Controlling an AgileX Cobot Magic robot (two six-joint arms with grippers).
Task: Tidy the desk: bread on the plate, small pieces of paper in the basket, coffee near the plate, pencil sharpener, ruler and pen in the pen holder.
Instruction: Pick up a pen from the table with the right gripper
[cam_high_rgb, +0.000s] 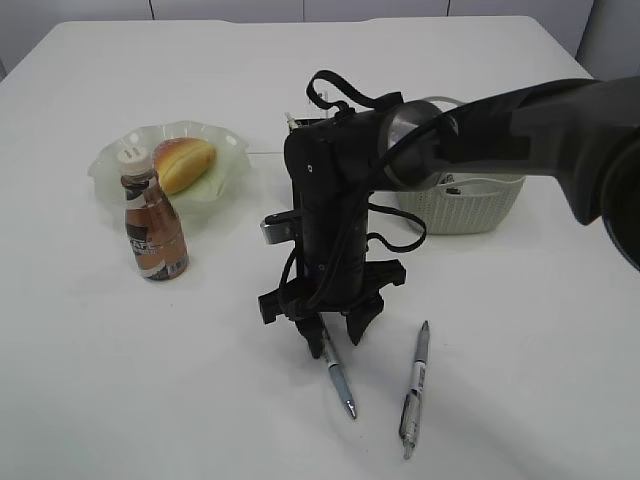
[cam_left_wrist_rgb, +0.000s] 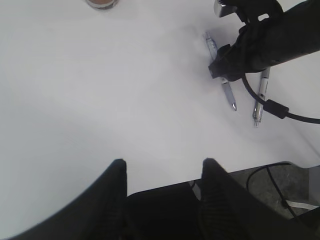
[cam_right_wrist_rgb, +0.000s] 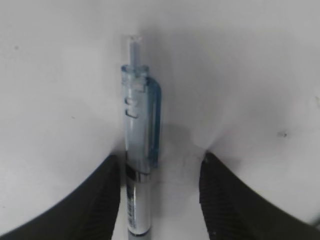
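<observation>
Straddling a clear blue-clipped pen (cam_right_wrist_rgb: 136, 150) near the white bench's (cam_high_rgb: 120, 380) front edge, right fingers (cam_right_wrist_rgb: 227, 200) spread; left fingers (cam_left_wrist_rgb: 112, 192) spread, empty. Golden bun (cam_high_rgb: 183, 162) plated; second grey pen (cam_high_rgb: 415, 390) remains.

Right end effector (cam_high_rgb: 337, 338) lowered to tabletop, jaws parted; left end effector (cam_left_wrist_rgb: 162, 172) raised, jaws parted.

Two pens (cam_high_rgb: 337, 378) (cam_high_rgb: 415, 390) – one bottle (cam_high_rgb: 152, 225), bun (cam_high_rgb: 184, 163)
</observation>
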